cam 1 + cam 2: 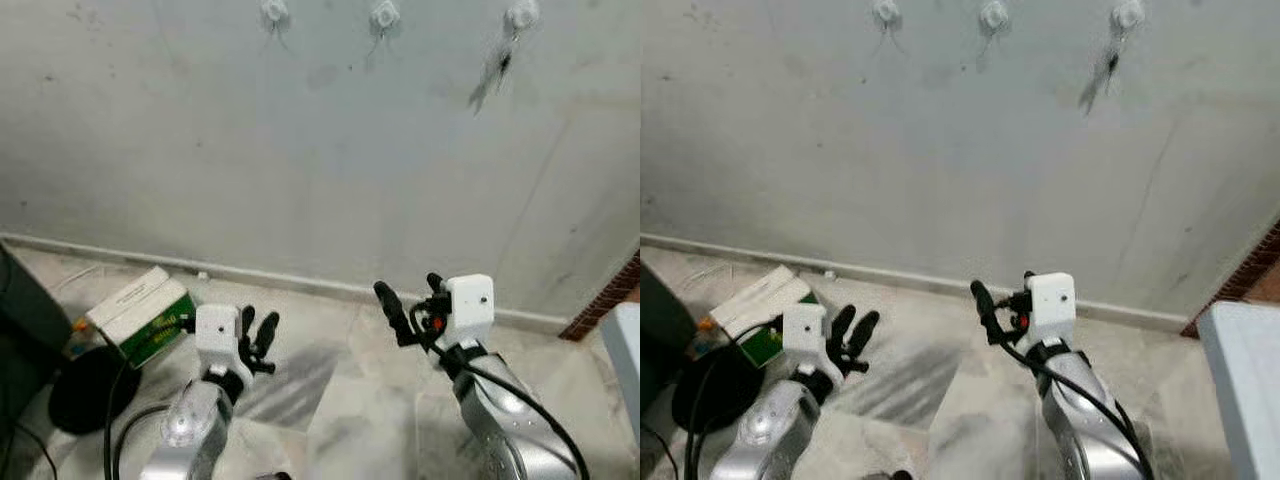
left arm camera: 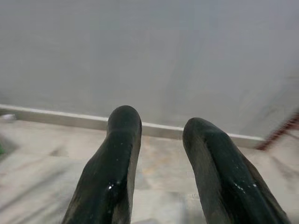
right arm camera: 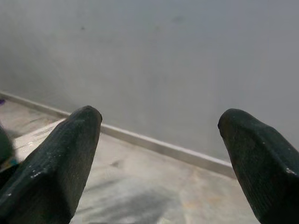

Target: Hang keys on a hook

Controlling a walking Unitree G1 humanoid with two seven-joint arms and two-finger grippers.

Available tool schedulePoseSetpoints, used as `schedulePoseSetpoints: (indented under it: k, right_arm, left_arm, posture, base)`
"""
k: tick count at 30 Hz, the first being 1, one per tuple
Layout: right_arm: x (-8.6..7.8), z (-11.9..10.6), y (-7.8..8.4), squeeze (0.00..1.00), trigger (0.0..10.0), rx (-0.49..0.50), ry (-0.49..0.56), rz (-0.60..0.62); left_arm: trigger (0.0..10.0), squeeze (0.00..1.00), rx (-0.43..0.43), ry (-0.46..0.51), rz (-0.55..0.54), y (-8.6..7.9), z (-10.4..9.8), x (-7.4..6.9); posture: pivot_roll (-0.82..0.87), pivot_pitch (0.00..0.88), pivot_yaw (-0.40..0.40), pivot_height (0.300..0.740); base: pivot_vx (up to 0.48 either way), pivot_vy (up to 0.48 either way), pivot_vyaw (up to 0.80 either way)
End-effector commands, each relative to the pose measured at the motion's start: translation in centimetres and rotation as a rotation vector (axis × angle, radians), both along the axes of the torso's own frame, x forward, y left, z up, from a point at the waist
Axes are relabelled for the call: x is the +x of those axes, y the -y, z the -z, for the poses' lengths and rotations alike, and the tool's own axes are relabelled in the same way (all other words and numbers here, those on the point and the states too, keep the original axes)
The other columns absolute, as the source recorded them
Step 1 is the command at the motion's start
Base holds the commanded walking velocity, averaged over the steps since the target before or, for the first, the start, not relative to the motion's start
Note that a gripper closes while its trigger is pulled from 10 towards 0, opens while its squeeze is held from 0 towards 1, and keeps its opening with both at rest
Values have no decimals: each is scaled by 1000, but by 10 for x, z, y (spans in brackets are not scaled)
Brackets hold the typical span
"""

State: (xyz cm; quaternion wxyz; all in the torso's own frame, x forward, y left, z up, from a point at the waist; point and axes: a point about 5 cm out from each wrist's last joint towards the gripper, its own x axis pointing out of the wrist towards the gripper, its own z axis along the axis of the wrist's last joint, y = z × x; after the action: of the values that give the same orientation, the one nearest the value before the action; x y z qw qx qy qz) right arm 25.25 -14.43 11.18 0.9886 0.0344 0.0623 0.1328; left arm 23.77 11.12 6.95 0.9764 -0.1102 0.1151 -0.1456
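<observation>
Three white hooks sit high on the grey wall: a left hook (image 1: 274, 12), a middle hook (image 1: 384, 14) and a right hook (image 1: 520, 14). A dark set of keys (image 1: 497, 66) dangles from the right hook, slightly blurred. Both arms are held low, far below the hooks. My left gripper (image 1: 257, 322) is open with nothing between its fingers (image 2: 117, 154). My right gripper (image 1: 410, 288) is open wider, with its fingers (image 3: 60, 158) empty and pointing at the wall's foot.
A white and green box (image 1: 140, 312) lies on the floor at the left, next to a black round base (image 1: 85, 392) and a dark bin (image 1: 20, 310). A brick edge (image 1: 610, 295) and a white surface (image 1: 625, 360) stand at the right.
</observation>
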Motion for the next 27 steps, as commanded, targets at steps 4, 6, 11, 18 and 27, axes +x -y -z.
schedulePoseSetpoints:
  k: [4,6,11,18,27]
  right_arm:
    - [0,-2,-6,0,10000,13,5,-10]
    - [1,-2,-6,0,10000,12,5,-11]
    - [4,-4,-9,0,10000,19,13,-12]
    - [0,-3,-11,0,10000,22,4,-21]
    - [2,-5,-8,0,10000,13,11,-17]
  left_arm:
    - [10000,0,23,0,-9,-7,-1,2]
    - [10000,0,23,0,-10,-7,-1,2]
    - [10000,0,16,5,-16,-10,-4,6]
    - [10000,0,9,-1,-26,-10,-4,2]
    - [10000,0,7,-4,-18,-7,-4,2]
  posture:
    - [-122,93,66,740]
    - [-121,94,66,740]
    - [-98,119,74,740]
    - [-96,124,65,740]
    - [-111,124,59,740]
  base:
    - [0,0,0]
    - [0,0,0]
    - [0,0,0]
    - [0,106,0]
    - [0,287,0]
